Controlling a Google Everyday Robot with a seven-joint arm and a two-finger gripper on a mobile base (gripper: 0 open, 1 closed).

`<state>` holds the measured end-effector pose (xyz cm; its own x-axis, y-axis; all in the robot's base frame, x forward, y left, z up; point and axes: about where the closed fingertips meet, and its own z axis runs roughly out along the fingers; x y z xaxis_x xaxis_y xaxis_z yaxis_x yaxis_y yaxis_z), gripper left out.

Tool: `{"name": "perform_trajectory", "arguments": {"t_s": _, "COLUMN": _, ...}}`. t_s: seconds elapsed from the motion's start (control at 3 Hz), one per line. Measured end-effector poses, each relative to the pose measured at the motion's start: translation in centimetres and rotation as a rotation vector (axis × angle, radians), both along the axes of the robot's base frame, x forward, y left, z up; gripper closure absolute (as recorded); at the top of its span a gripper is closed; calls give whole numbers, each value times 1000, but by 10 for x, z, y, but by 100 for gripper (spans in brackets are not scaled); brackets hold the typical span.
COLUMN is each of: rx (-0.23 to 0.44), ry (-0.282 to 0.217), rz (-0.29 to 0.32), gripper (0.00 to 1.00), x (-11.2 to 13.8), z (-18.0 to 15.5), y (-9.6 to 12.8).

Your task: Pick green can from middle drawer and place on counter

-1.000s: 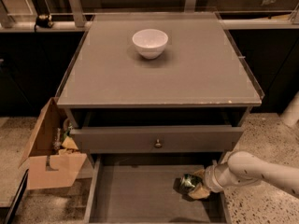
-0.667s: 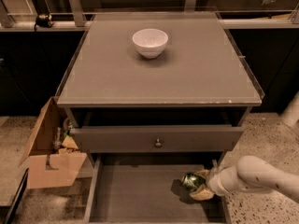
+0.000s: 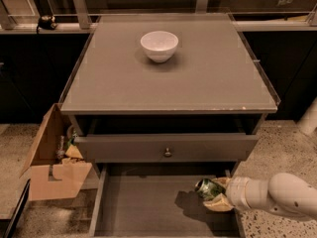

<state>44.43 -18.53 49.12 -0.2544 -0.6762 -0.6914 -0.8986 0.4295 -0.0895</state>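
The tool (image 3: 215, 195) clasps the green can (image 3: 206, 187) — seemingly tilted — over the middle drawer (image 3: 148, 207).

The green can (image 3: 206, 187) is shiny, dented metal, clasped by the matt tan fingers (image 3: 220, 206) of the gripper (image 3: 212, 193) over the right side of the middle drawer (image 3: 143, 207), whose floor is smooth and dull. Above the drawer, the bench (image 3: 168, 83) is glassy and its white bowl (image 3: 159, 44) glossy. Left of the drawer is a cardboard box (image 3: 54, 180), matt and papery.

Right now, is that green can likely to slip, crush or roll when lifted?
The green can looks dented, so it is probably thin and light; a hard squeeze may crush it. Its shiny skin could slip between the fingers of the gripper, closed around it over the middle drawer. On its side it would likely roll.
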Motion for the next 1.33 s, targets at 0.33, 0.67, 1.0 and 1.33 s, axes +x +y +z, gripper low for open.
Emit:
{"name": "perform_trajectory", "arguments": {"t_s": 0.33, "rx": 13, "ry": -50, "rz": -57, "gripper": 100, "x": 5, "z": 36, "y": -1}}
{"name": "perform_trajectory", "arguments": {"t_s": 0.67, "rx": 17, "ry": -55, "rz": -59, "gripper": 100, "x": 4, "z": 39, "y": -1}}
{"name": "perform_trajectory", "arguments": {"t_s": 1.0, "rx": 48, "ry": -100, "rz": -67, "gripper": 100, "x": -7, "z": 67, "y": 5}}
{"name": "perform_trajectory", "arguments": {"t_s": 1.33, "rx": 107, "ry": -189, "rz": -43, "gripper": 100, "x": -20, "z": 117, "y": 11}}
